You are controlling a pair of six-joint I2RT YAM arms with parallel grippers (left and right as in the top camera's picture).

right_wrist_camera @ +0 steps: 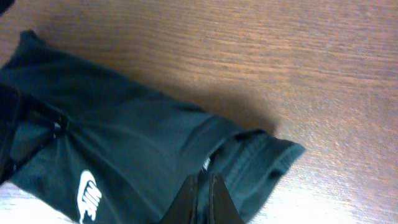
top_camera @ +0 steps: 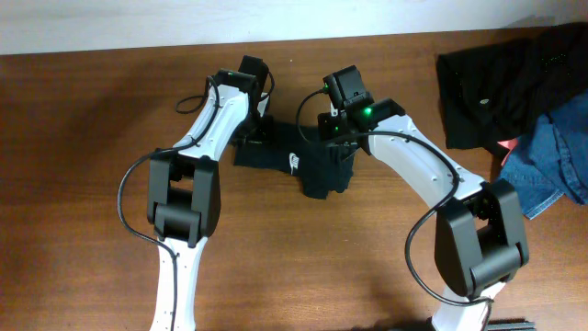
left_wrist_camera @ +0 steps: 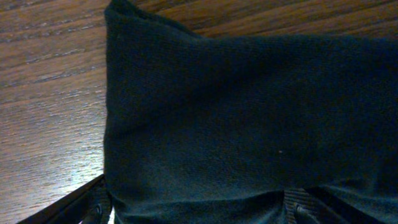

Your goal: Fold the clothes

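The black T-shirt point(top_camera: 308, 167) lies bunched into a small bundle at the table's middle, its white swoosh logo point(top_camera: 294, 164) facing up. My left gripper point(top_camera: 254, 136) is at the bundle's far left corner. In the left wrist view its fingers point(left_wrist_camera: 93, 206) stand wide apart and open, straddling the shirt's point(left_wrist_camera: 236, 112) folded edge. My right gripper point(top_camera: 333, 138) is over the bundle's far right part. In the right wrist view, the right gripper point(right_wrist_camera: 204, 177) is shut, its tips empty above the shirt point(right_wrist_camera: 124, 149) at the neck fold beside a small white label point(right_wrist_camera: 206, 164).
A heap of other clothes sits at the back right corner: a black garment point(top_camera: 501, 78) and blue jeans point(top_camera: 556, 156), with a red bit point(top_camera: 508, 145) between them. Bare wooden tabletop point(top_camera: 92, 110) surrounds the bundle on the left and front.
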